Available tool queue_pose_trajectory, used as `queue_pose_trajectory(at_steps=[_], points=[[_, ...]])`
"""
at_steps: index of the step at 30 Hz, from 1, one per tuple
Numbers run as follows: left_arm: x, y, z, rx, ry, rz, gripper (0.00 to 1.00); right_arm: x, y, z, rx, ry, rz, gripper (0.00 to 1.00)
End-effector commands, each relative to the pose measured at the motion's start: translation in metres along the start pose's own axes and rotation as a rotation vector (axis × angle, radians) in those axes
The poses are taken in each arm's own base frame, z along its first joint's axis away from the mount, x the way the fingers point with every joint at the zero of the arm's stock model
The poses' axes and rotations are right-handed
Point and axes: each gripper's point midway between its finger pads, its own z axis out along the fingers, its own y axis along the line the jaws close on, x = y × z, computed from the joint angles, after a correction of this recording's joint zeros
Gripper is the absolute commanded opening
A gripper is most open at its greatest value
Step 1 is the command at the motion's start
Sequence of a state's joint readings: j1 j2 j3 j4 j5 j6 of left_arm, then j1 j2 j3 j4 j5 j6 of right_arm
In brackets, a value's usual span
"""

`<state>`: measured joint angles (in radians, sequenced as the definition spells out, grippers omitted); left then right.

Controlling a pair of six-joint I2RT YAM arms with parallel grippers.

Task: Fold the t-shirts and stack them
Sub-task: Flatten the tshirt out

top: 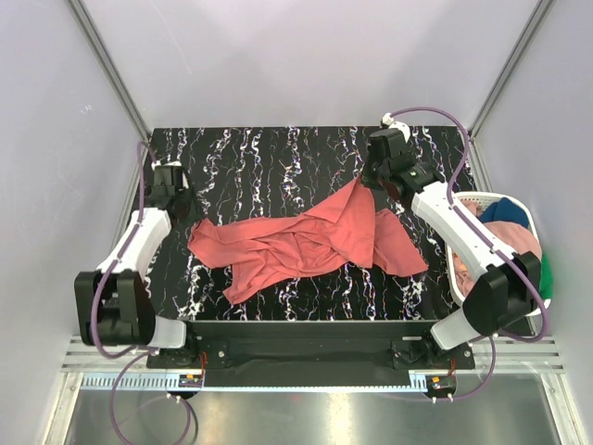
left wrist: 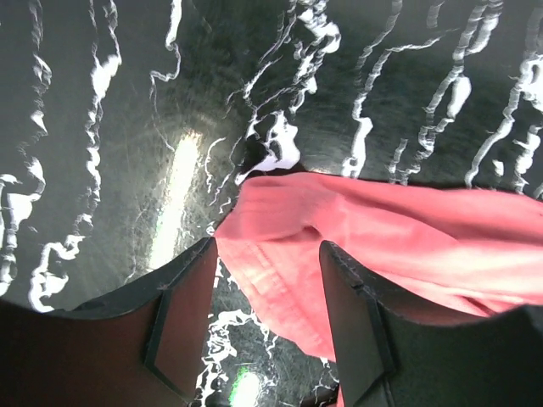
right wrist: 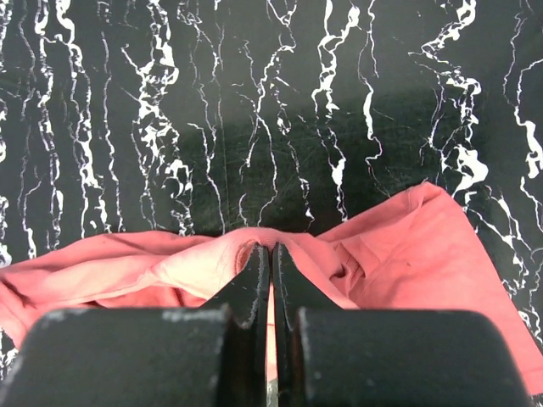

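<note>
The coral-red t-shirt (top: 306,243) lies crumpled across the middle of the black marbled table (top: 250,158). My right gripper (top: 367,176) is shut on a fold of its far right edge (right wrist: 254,250), and the cloth rises to the fingers there. My left gripper (top: 181,211) is open just left of the shirt's left end; that end (left wrist: 280,254) lies between the fingers, untouched. The dark blue (top: 506,213), dusty pink (top: 514,239) and green (top: 546,275) shirts are in the basket at the right.
The white plastic laundry basket (top: 456,269) stands at the table's right edge, beside my right arm. Grey walls close in the back and the sides. The table's near edge runs just below the shirt.
</note>
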<state>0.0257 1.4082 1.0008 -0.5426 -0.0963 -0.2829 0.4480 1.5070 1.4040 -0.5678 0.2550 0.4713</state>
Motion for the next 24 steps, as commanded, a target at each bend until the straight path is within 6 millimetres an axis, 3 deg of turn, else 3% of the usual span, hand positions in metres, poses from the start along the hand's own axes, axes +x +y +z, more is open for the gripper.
queue_pose_trajectory(at_steps=[1,2,5,14,24], points=[[-0.019,-0.015,-0.021,-0.001,-0.137,0.121,0.57,-0.026,0.015,0.002,-0.079,-0.054,0.011,0.00],[-0.015,-0.020,-0.020,0.001,-0.134,0.169,0.57,-0.026,0.016,0.003,-0.090,-0.048,0.012,0.00],[-0.001,-0.010,-0.011,-0.064,-0.088,0.210,0.57,-0.028,0.014,0.005,-0.099,-0.055,0.023,0.00],[0.004,0.001,-0.010,-0.093,-0.069,0.345,0.56,-0.023,0.007,0.012,-0.138,-0.034,0.049,0.00],[-0.003,-0.018,0.009,-0.021,-0.061,0.372,0.54,-0.022,0.004,0.010,-0.145,-0.031,0.070,0.00]])
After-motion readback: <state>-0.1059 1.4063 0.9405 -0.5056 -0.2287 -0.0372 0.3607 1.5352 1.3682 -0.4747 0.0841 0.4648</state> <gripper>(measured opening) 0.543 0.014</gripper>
